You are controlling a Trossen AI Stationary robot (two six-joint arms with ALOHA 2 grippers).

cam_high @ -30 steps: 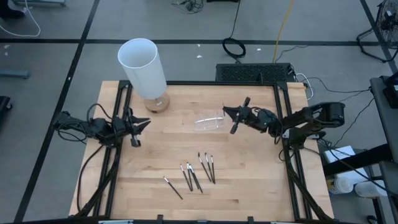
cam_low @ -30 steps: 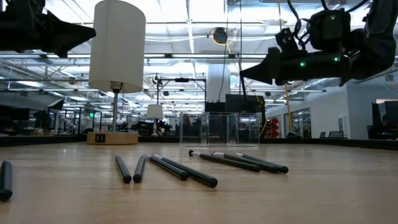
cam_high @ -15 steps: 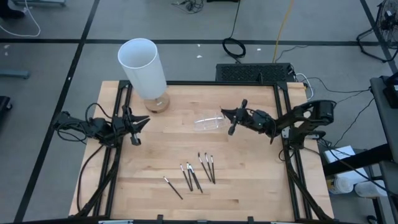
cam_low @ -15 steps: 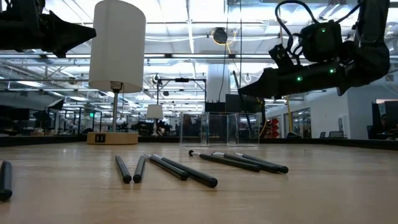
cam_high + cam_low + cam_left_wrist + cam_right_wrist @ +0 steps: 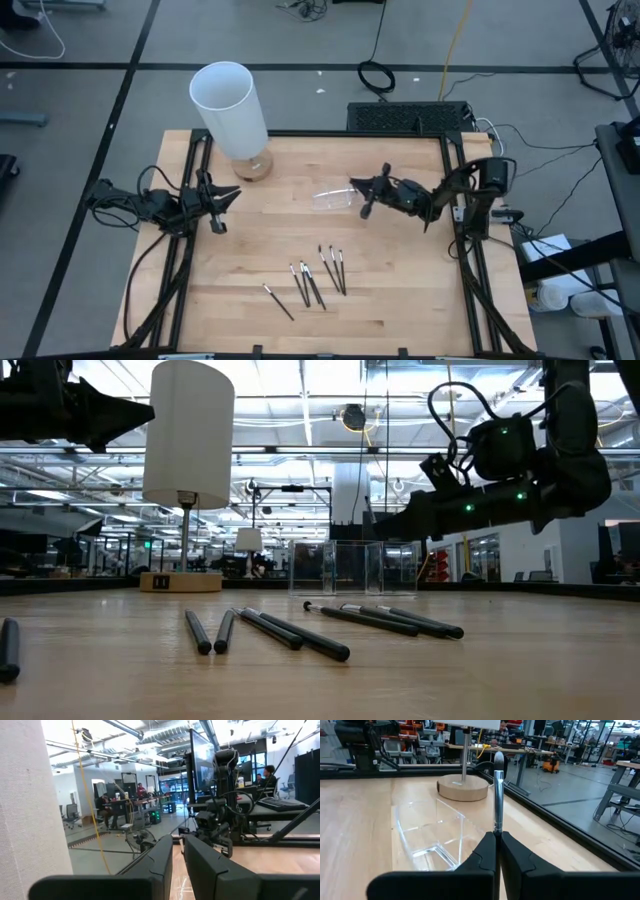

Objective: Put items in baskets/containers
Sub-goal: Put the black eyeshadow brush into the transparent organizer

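My right gripper [image 5: 352, 187] is shut on one brush [image 5: 497, 795], level above the table, just right of the clear plastic tray [image 5: 333, 196], which stands upright on the wood, its open face up. Several more brushes [image 5: 318, 278] lie flat on the table's near half, and they also show in the low view [image 5: 330, 628]. My left gripper [image 5: 226, 199] waits at the table's left edge, raised. In its wrist view a narrow gap shows between the fingers [image 5: 178, 851], with nothing in it. My right gripper pinches the brush's dark handle [image 5: 497, 827] between its two fingertips. The fingers come level from the table's right and lie across the brush. The brush stands upright, lifted clear, its pale bristle tip [image 5: 498, 760] on top. The fingers hide its lower end.
A tall white cylinder on a round wooden base [image 5: 236, 115] stands at the far left corner. Black frame rails [image 5: 455, 200] run along the table's sides. Bare wood lies between the tray and the loose brushes.
My right gripper has sunk and gone toward the table's left, closer to the tray, staying shut on the brush, which has kept upright.
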